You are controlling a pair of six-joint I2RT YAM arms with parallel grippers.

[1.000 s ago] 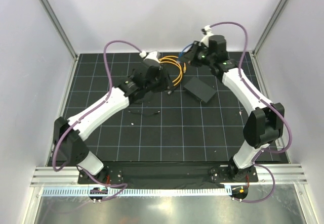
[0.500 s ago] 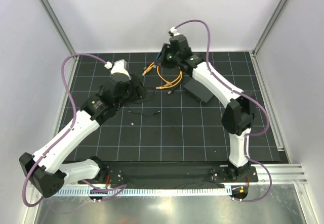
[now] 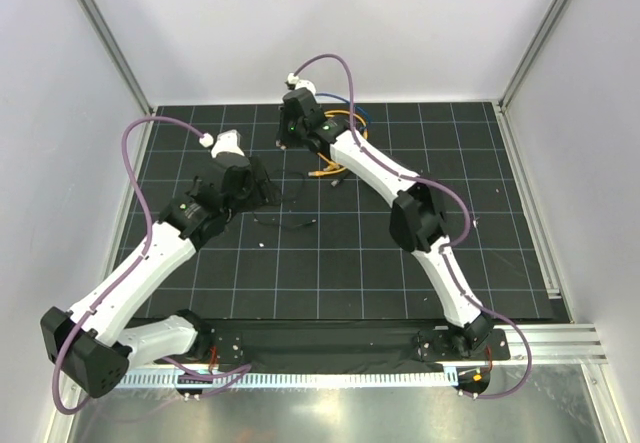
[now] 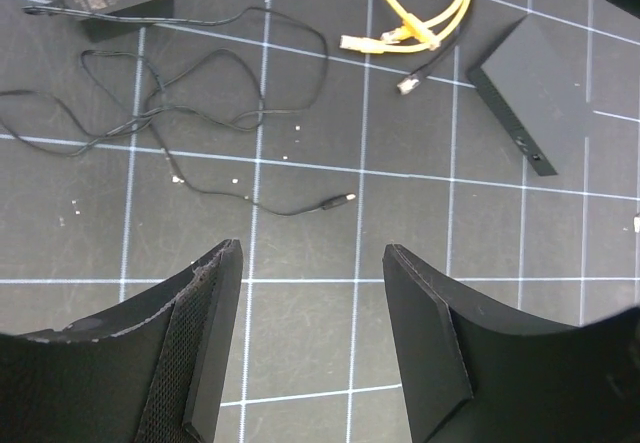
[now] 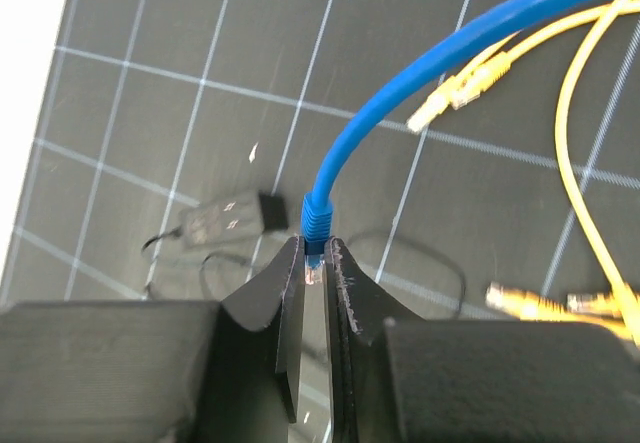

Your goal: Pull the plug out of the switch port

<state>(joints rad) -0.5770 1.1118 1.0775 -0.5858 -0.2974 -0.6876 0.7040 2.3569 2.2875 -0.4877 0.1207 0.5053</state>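
Swung leftward, away from the switch box [image 4: 525, 88].
My right pincer [image 5: 313, 255] pinches the blue plug [image 5: 315, 225] (cable trailing); left pincer [image 4: 312, 263] gapes empty.

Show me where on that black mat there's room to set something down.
The near half of the mat, between the thin black wire and the near edge, is bare; so is the right side beyond the right arm. The far middle is crowded: yellow cables, blue cable, black box.
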